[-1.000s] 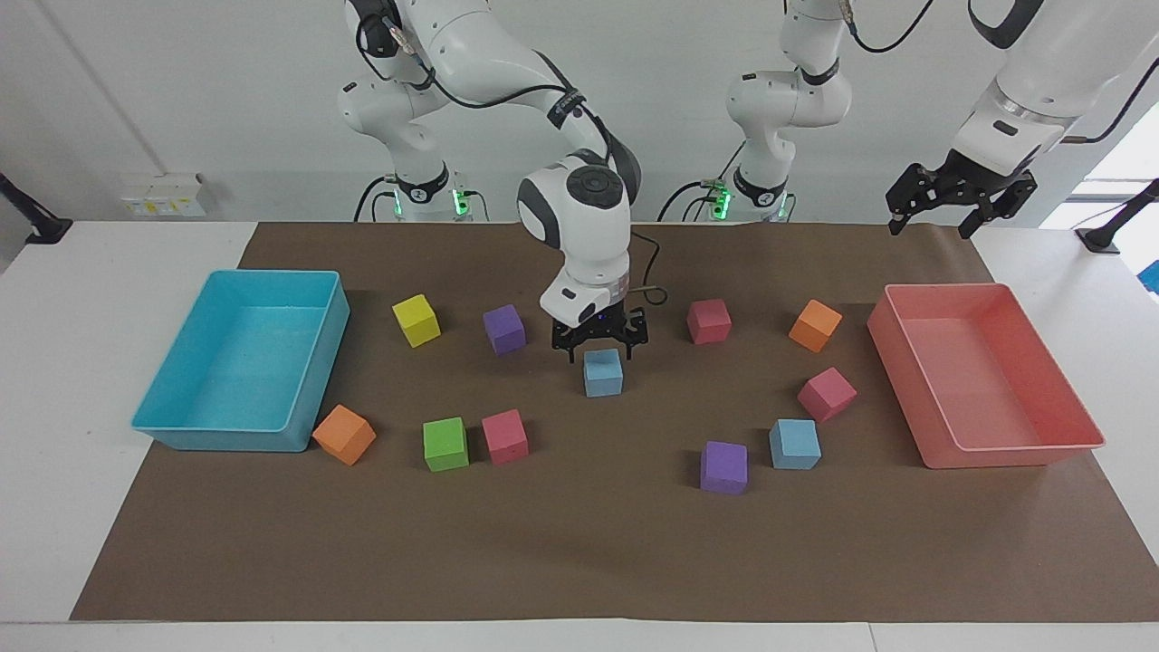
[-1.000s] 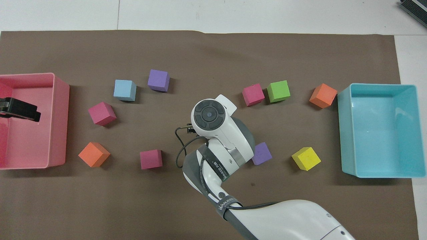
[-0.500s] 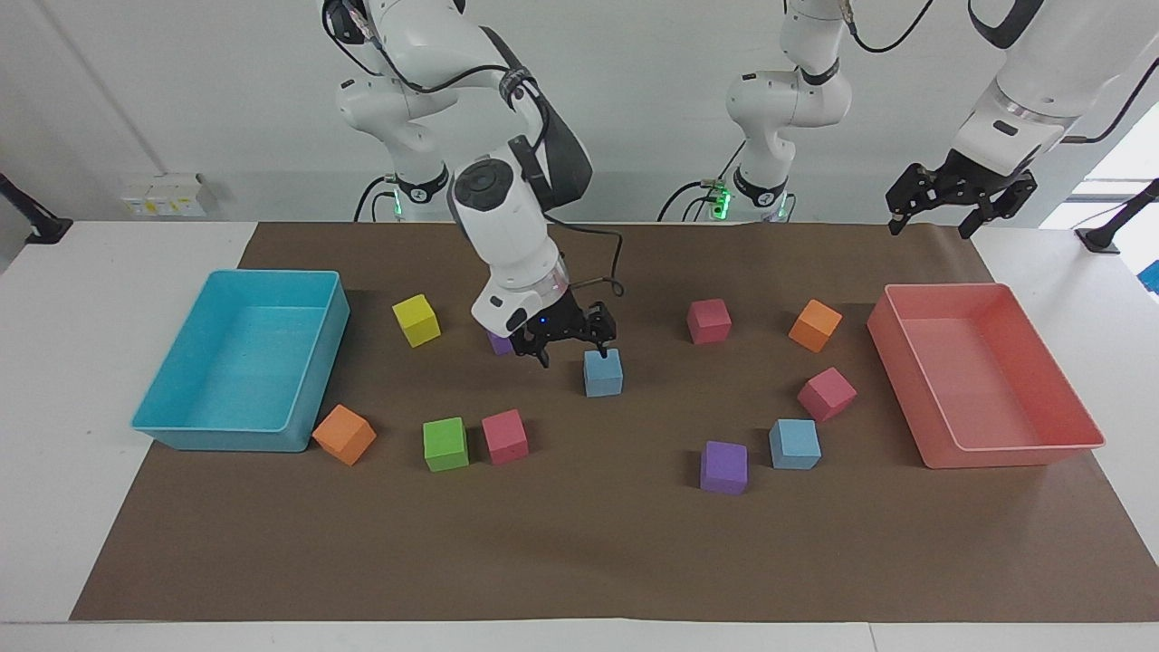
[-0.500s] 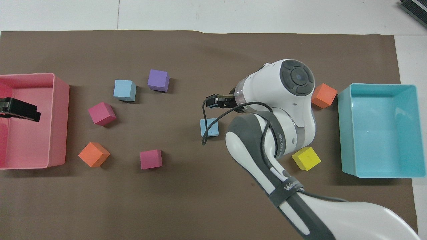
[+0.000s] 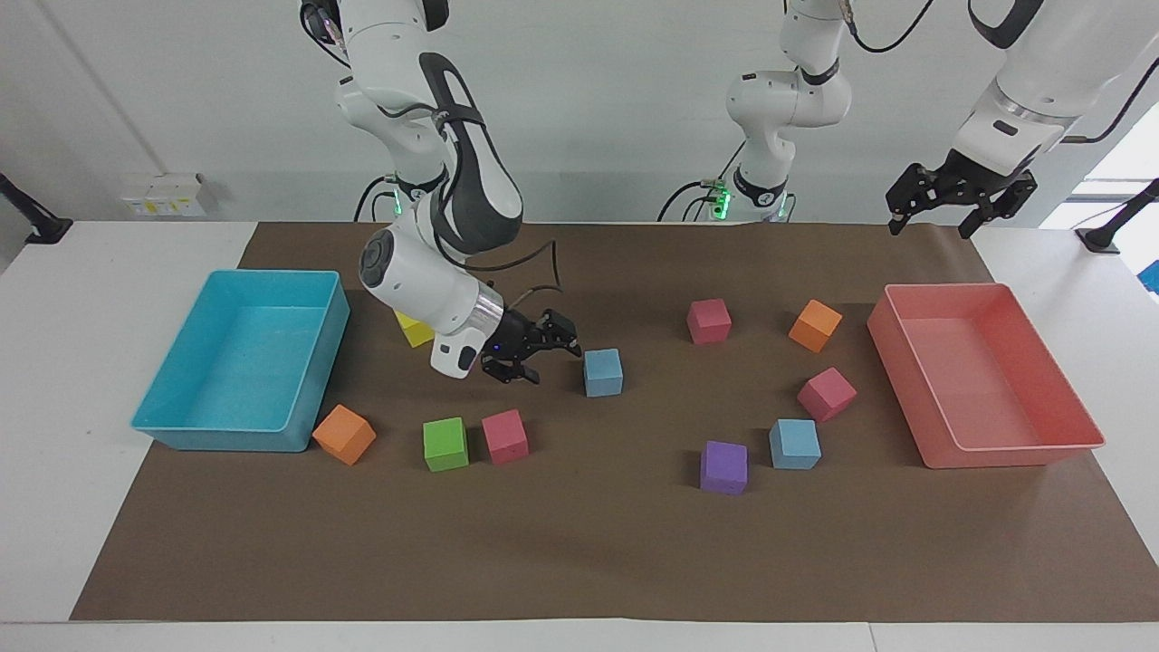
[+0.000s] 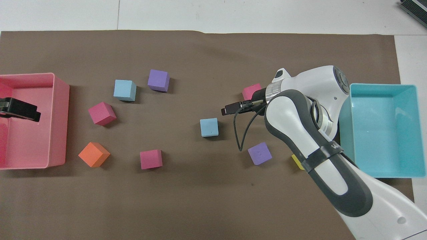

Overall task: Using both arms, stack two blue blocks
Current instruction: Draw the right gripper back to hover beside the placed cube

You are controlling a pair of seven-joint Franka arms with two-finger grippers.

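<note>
One blue block (image 5: 603, 372) (image 6: 209, 127) rests on the brown mat mid-table. The other blue block (image 5: 795, 444) (image 6: 124, 90) sits farther from the robots, toward the left arm's end, beside a purple cube (image 5: 724, 467). My right gripper (image 5: 552, 360) (image 6: 230, 109) is tipped sideways, low over the mat, beside the mid-table block on the side toward the right arm's end. A small gap separates them. It is open and empty. My left gripper (image 5: 933, 225) (image 6: 23, 111) waits open, high over the pink tray (image 5: 1014, 453).
A turquoise tray (image 5: 181, 436) (image 6: 383, 173) stands at the right arm's end. Magenta (image 5: 708, 321), orange (image 5: 815, 325), green (image 5: 445, 444) and yellow (image 5: 412, 333) cubes are scattered over the mat. A second purple cube (image 6: 259, 153) lies by the right arm.
The right arm swung toward its own end of the table. Its gripper went from above the mid-table blue block to beside it, tipped sideways. The block stayed put. The left arm held still.
</note>
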